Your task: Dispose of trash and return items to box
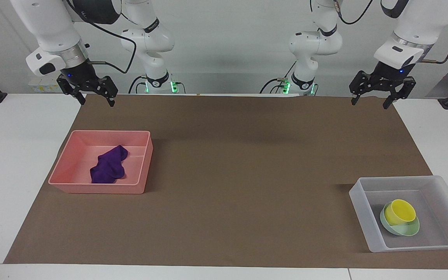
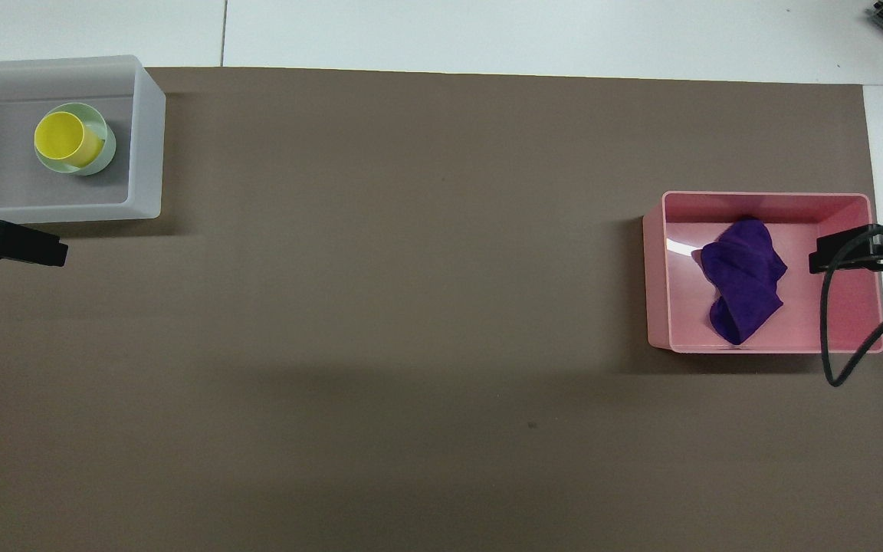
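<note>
The purple rag [image 1: 108, 165] lies crumpled in the pink bin [image 1: 109, 133]; it also shows in the overhead view [image 2: 744, 280]. The yellow cup [image 1: 399, 212] stands in the mint-green bowl [image 1: 405, 230], inside the translucent box [image 1: 362, 212]. In the overhead view the cup [image 2: 66, 138] and bowl [image 2: 106, 149] sit in the box [image 2: 146, 138]. My right gripper [image 1: 95, 102] is open and empty, raised over the mat near the pink bin [image 2: 763, 197]. My left gripper [image 1: 368, 105] is open and empty, raised over the mat.
A brown mat [image 1: 239, 175] covers most of the white table. The pink bin is toward the right arm's end, the translucent box toward the left arm's end. A black cable [image 2: 832, 337] hangs from the right gripper [image 2: 821, 261] over the pink bin.
</note>
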Robot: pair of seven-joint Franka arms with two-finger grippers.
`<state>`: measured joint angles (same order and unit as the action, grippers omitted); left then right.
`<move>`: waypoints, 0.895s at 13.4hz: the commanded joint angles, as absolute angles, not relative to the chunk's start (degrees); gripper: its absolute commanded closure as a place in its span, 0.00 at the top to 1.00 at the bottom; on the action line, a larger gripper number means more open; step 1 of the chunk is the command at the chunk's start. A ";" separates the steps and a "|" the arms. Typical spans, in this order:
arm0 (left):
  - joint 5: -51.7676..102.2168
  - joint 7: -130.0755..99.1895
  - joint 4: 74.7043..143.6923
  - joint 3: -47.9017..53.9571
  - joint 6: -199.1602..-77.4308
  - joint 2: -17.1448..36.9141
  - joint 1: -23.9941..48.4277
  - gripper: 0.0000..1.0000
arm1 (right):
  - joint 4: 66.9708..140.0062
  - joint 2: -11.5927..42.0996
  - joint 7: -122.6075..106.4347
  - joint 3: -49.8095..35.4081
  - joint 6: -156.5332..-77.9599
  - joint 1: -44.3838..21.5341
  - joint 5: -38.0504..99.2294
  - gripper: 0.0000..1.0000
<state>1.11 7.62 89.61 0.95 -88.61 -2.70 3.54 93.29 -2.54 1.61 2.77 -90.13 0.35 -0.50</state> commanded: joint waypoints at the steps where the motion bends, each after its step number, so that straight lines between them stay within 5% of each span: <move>1: -0.09 6.51 89.64 0.26 -86.92 -2.90 4.31 1.00 | 95.01 -4.04 0.35 2.46 -90.79 0.97 -0.26 1.00; 12: -0.18 6.50 91.49 0.18 -86.75 -4.04 3.69 1.00 | 95.01 -4.04 0.35 2.37 -90.79 0.97 -0.26 1.00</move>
